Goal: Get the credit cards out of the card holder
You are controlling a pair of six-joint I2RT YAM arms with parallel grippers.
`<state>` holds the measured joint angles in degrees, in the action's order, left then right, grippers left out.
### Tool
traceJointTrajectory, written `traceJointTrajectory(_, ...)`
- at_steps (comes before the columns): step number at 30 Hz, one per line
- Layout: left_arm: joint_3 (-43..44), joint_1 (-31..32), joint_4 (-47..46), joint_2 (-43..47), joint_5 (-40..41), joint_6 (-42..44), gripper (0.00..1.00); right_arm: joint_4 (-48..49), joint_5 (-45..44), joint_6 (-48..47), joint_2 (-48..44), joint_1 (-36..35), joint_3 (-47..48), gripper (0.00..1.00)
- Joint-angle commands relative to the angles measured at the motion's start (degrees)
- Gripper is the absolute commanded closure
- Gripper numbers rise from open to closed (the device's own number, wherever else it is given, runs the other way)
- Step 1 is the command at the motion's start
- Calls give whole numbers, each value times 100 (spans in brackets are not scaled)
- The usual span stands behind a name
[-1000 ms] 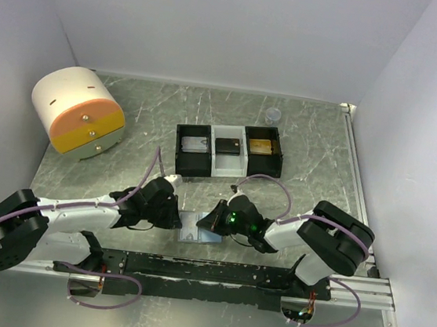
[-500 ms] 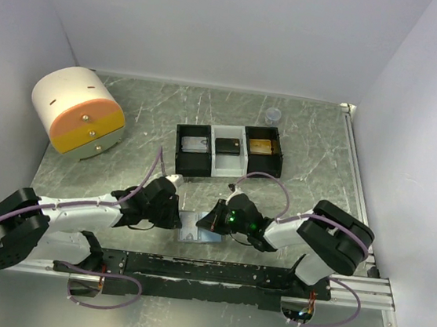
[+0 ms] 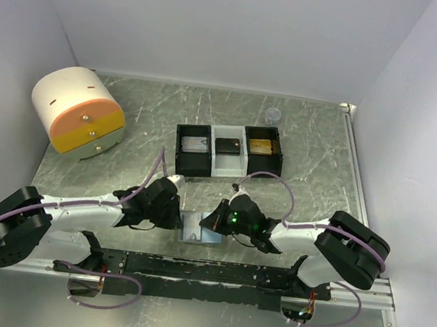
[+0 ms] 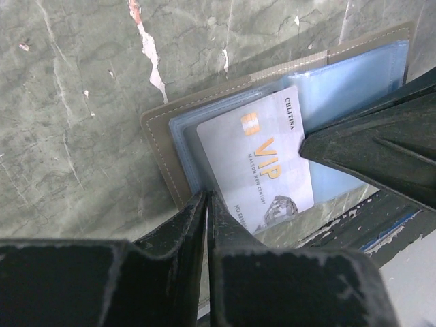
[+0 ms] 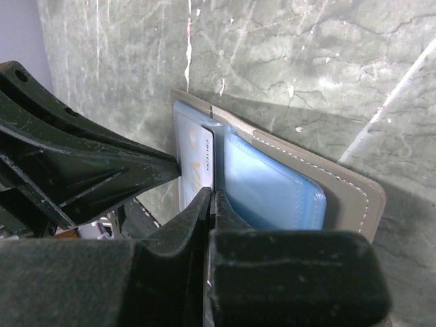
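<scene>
Sliding VIP card (image 4: 262, 163) from card holder (image 4: 158, 126) w/ shut R gripper (image 5: 211, 194), pinching holder edge w/ L gripper (image 4: 206, 196); nxt drag clear.

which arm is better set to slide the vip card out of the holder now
Right. The right fingers look closed on the free edge of the VIP card, which sits partly out of its pocket, while the left fingers pinch the card holder at its corner, bracing it.

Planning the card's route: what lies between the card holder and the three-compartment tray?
Only bare table: the top view shows nothing resting between the card holder and the tray.
</scene>
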<state>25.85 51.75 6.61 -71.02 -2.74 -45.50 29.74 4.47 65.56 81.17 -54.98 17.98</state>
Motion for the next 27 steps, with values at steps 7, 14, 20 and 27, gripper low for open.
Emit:
traceJointTrajectory(7, -9, 189, 137, 329, 58, 30, 67, 12, -78, 71, 176, 5, 34, 100)
traceJointTrajectory(14, 39, 239, 13, 1030, -28, 62, 51, -34, -202, 154, 150, 5, -32, 100)
traceJointTrajectory(20, -115, 252, -538, 503, -439, 10, 57, 10, -244, 219, 118, 5, -87, 100)
traceJointTrajectory(27, -10, 373, -358, -95, -163, -36, 74, 240, -107, 222, 116, 20, -150, 100)
